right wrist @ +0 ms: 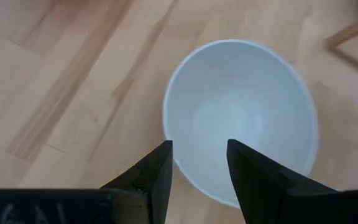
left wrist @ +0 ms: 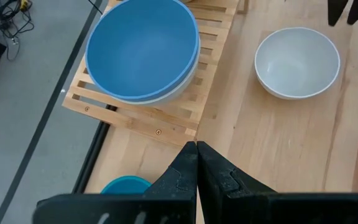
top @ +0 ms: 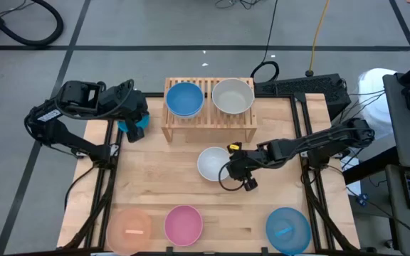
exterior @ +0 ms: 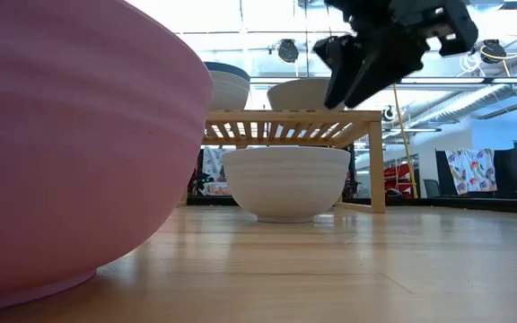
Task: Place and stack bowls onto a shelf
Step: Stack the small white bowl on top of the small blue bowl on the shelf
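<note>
While the left gripper (top: 135, 126) is kept clenched on nothing beside the shelf's (top: 209, 119) left end, the right gripper (right wrist: 199, 163) is held with its fingers apart above the near rim of a white bowl (top: 213, 163), which is seen standing alone on the table (top: 262, 206) just in front of the shelf. On the shelf a blue bowl (top: 184, 99) is nested in a pale one, and a grey bowl (top: 233, 96) is set beside it. Peach (top: 129, 229), pink (top: 184, 223) and blue (top: 288, 230) bowls are lined along the table's front edge.
</note>
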Controlling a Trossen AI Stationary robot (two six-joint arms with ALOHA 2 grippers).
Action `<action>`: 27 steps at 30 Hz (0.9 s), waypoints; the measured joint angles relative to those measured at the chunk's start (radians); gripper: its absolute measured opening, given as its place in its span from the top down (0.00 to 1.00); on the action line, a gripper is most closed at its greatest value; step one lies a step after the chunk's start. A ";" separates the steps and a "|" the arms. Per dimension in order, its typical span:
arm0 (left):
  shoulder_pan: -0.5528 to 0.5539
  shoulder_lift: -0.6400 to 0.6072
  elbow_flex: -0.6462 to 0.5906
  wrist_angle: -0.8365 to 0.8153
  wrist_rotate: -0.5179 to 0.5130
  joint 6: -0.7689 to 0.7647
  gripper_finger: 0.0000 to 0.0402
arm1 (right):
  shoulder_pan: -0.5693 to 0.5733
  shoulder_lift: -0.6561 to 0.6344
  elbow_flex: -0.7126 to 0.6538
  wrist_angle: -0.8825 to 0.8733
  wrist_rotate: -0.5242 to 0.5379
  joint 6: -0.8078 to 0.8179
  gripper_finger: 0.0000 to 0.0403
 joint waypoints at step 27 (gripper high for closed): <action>0.000 0.000 0.000 0.000 0.000 -0.024 1.00 | -0.038 0.144 0.001 0.011 -0.089 -0.088 0.75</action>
